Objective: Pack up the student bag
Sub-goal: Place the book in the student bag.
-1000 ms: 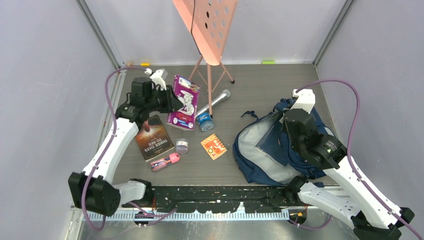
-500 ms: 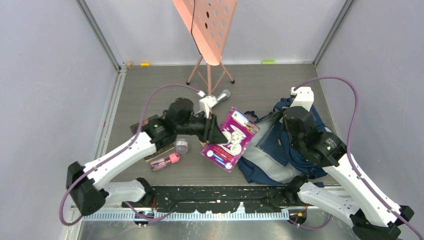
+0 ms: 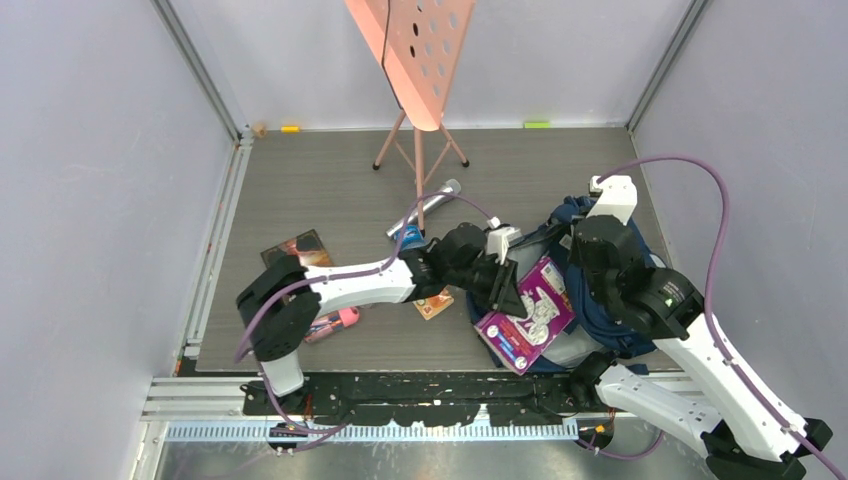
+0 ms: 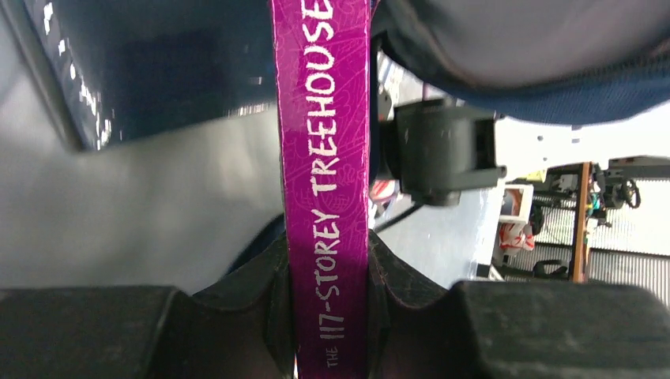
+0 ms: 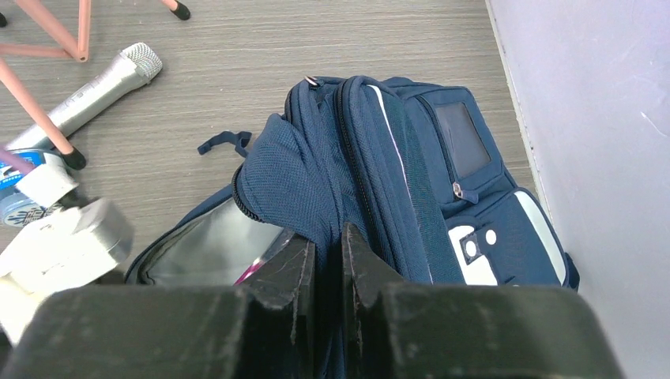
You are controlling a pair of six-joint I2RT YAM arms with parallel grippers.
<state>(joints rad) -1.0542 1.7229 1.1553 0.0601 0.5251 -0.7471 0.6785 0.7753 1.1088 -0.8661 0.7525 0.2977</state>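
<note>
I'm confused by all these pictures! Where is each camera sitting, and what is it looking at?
Top: high behind the arms, looking down at the table; both arms show.
Left wrist: faces the student bag along the purple book the left gripper grips; fingers show.
Right wrist: faces the bag fabric the right gripper pinches; fingers show.
Shared: top and right wrist both see the microphone.

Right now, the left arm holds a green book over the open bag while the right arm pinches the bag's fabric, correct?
Not quite: the book is purple, not green, as the left wrist view shows. The rest stands: the left end effector grips it over the open bag, and the right end effector pinches the bag's fabric.
</note>
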